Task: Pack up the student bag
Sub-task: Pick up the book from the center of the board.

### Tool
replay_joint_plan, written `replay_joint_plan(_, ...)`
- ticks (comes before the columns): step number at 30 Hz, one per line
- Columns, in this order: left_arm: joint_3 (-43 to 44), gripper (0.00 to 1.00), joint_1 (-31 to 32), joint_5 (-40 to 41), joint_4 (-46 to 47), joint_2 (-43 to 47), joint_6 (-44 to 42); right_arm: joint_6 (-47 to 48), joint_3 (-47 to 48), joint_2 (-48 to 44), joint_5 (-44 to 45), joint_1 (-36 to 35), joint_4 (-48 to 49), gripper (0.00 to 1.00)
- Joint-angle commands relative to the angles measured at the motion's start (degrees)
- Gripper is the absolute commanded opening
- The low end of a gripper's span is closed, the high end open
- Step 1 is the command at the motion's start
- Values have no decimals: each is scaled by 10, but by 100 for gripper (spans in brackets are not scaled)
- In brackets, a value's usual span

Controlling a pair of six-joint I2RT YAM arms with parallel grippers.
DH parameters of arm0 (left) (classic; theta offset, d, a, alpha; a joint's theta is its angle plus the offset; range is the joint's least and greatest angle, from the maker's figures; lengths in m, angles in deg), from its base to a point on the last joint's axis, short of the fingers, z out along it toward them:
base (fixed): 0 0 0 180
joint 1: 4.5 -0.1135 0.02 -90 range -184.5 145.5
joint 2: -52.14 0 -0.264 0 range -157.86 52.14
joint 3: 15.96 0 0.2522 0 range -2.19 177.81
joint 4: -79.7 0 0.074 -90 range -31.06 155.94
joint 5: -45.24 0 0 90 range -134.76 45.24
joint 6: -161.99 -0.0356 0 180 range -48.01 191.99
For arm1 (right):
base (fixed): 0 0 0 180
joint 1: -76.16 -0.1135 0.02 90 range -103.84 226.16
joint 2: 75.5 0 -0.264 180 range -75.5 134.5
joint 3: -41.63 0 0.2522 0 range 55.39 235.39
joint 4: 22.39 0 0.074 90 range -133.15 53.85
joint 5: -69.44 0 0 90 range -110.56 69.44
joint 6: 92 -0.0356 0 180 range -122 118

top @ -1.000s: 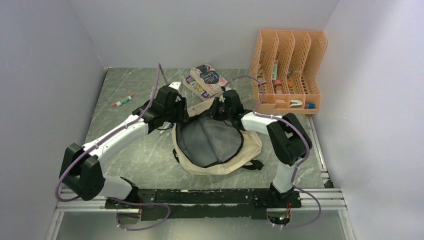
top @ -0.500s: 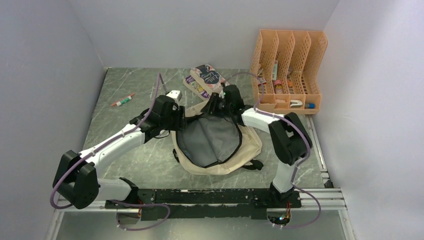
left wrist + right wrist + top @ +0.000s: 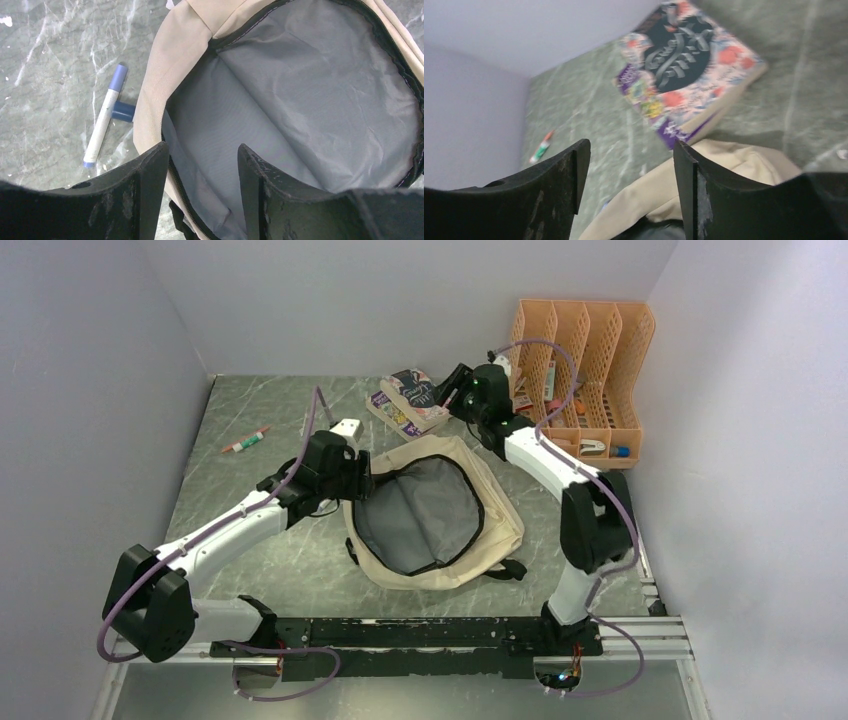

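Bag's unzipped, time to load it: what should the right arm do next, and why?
Probably ease the right gripper down onto the floral book and close: its jaws stand open just short of it, and the student bag lies unzipped beside it.

Table (image 3: 270,405) — student bag (image 3: 490,540), books (image 3: 412,400), organizer (image 3: 580,350), maybe a marker (image 3: 245,440).

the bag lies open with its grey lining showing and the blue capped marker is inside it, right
Not inside. The bag lies open with its grey lining showing, but the blue-capped marker is on the table beside it, as the left wrist view shows.
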Motion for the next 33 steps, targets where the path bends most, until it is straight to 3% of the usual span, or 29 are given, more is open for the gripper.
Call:
replay_joint_plan(1, 20, 58, -5, 7, 1, 10, -7, -56, 37, 80, 90, 14, -16, 67)
replay_joint_plan(9, 116, 59, -6, -7, 25, -36, 45, -134, 62, 176, 166, 20, 39, 71)
replay_joint_plan(16, 224, 59, -9, -25, 28, -149, 21, -153, 86, 230, 186, 37, 33, 72)
replay_joint_plan(22, 184, 60, -46, -74, 85, -160, 7, -179, 96, 269, 146, 56, 68, 77)
replay_joint_plan(33, 160, 61, -57, -85, 93, -163, -5, -222, 141, 333, 124, 64, 93, 81)
